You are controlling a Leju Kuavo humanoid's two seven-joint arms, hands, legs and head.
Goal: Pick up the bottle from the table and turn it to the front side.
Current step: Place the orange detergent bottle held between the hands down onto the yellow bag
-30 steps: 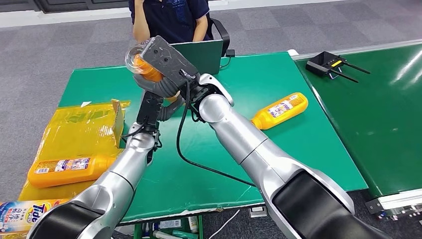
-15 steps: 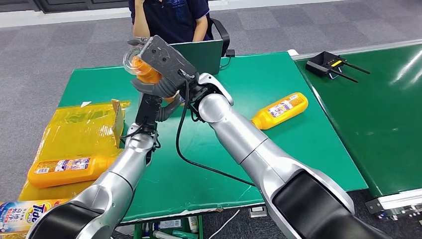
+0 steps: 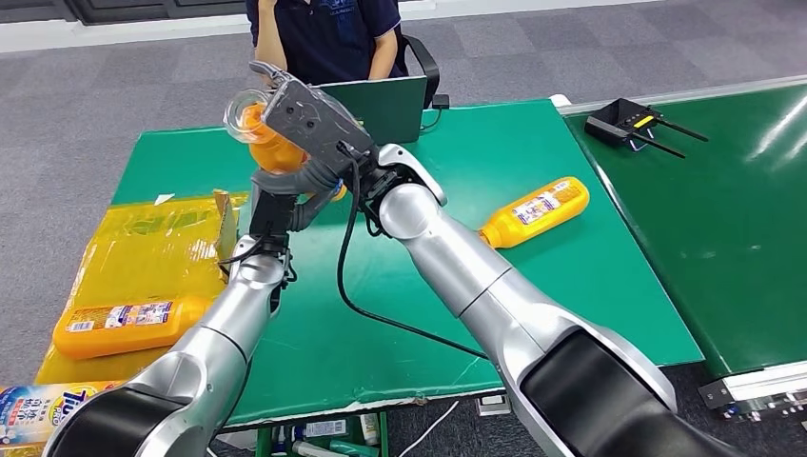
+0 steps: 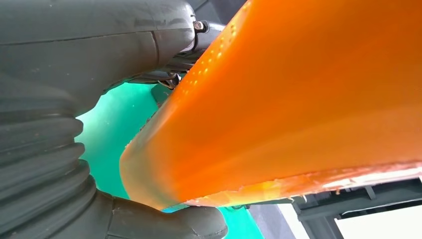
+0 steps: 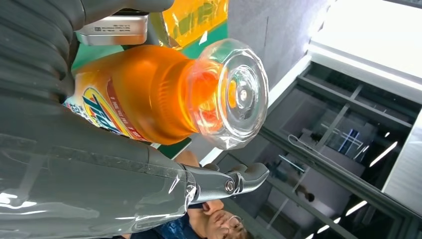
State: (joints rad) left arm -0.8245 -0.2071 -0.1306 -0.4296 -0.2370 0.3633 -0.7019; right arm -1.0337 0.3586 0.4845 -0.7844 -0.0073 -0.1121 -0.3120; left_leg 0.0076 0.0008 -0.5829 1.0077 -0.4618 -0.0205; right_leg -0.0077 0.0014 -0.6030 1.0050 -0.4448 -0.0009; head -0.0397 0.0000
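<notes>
Since a second ago we have swung the orange bottle (image 3: 259, 138) a little further toward the desk's left side, its clear cap (image 3: 242, 107) now tipped more outward. We hold it raised above the far-left part of the green desk (image 3: 571, 286), the left hand keeping hold of it. Our right hand (image 3: 306, 119) is opening to let go of the bottle's upper body just below the cap, with the printed label (image 5: 102, 112) facing its palm in the right wrist view. Our left hand (image 3: 285, 195) grips the lower body from beneath, fingers closed against the plain orange side. A second orange bottle (image 3: 535, 211) lies on its side near the desk's right edge. At the far edge a person (image 3: 328, 33) sits behind a laptop (image 3: 385, 105).
</notes>
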